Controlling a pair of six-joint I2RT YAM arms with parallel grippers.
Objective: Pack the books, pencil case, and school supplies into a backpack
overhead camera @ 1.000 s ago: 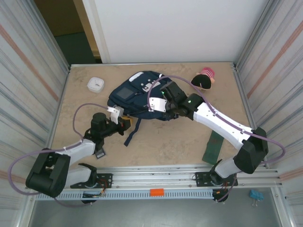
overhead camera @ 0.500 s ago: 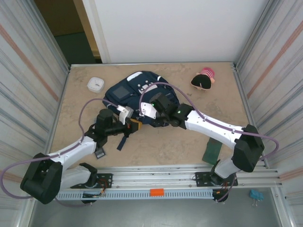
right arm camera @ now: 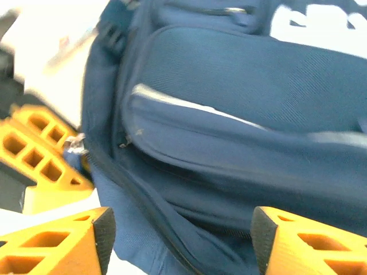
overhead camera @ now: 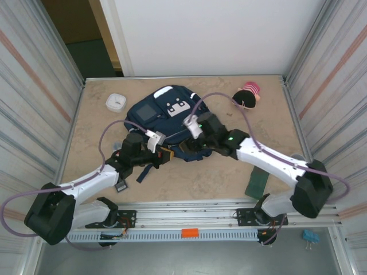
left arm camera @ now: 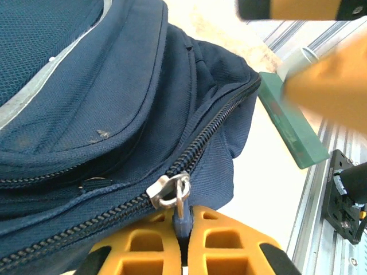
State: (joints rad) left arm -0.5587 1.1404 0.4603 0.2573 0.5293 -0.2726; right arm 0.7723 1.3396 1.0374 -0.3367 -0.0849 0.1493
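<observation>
Far left, a small white square container [overhead camera: 116, 102] sits on the table [overhead camera: 92, 132], well apart from the bag. A small flat black item [overhead camera: 120, 185] lies near the front edge, just beside my left arm; it is too small to make out detail.

My left gripper [left arm camera: 182, 243] is pressed together, its orange fingers [left arm camera: 143, 249] pinching the blue tab of the zipper pull [left arm camera: 171, 191] on the near side of the backpack [overhead camera: 163, 112]. The backpack lies flat mid-table, with its white patches and grey square pocket facing up. I cannot tell whether the zip is open anywhere along its run.

My right gripper [right arm camera: 180, 229] is over the backpack's near right side with its fingers spread wide. There is navy fabric between and beyond them, and I cannot tell if they touch it. It is holding nothing.

A pink and black thing [overhead camera: 246, 96] lies toward the far right corner, apart from the backpack. The dark green pencil case lies flat at front right, partly under my right arm. A small blue clip [overhead camera: 310, 236] lies off the table, past the rail at bottom right.
</observation>
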